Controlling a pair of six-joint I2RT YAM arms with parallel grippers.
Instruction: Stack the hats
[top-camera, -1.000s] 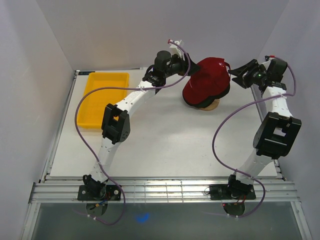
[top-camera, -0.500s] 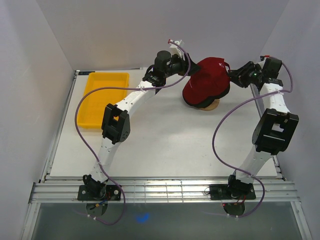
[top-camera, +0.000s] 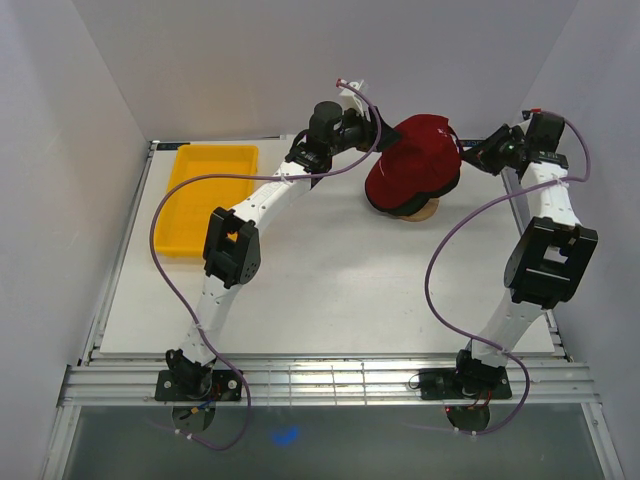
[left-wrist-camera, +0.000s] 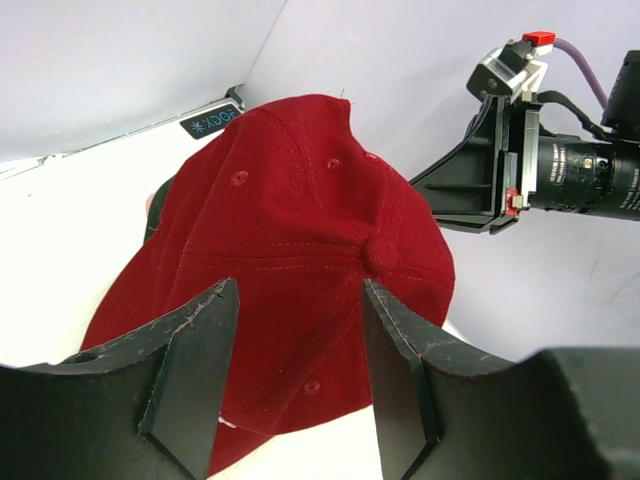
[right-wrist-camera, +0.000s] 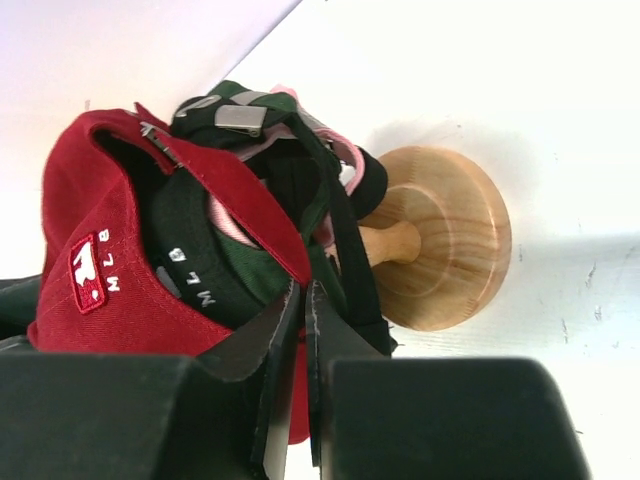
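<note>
hats (top-camera: 412, 168) sat in one pile on the wooden stand (right-wrist-camera: 450, 240), and both claws were right by them. the left claw (left-wrist-camera: 297, 295) had its two fingers spread wide, with nothing held between them. the right claw (right-wrist-camera: 303, 288) had its fingers pressed almost together, with only a thin crack left. i could not tell if it nipped any cloth.

what could go wrong? i think the pile could tip. the red hat (left-wrist-camera: 300, 220) sat crooked on top, and the stand had only a thin stalk. if a claw pushed or pulled sideways, the hats could slide off onto the surface (top-camera: 320, 290). the right claw could also snag the cloth at the back.

the red hat lay just past the left claw's fingers. the right claw's tips were at the back edge of the red hat, on the other side. under the red hat was the dark green hat (right-wrist-camera: 190, 255), and a bit of the pink hat (right-wrist-camera: 345, 165) peeped out below that.
</note>
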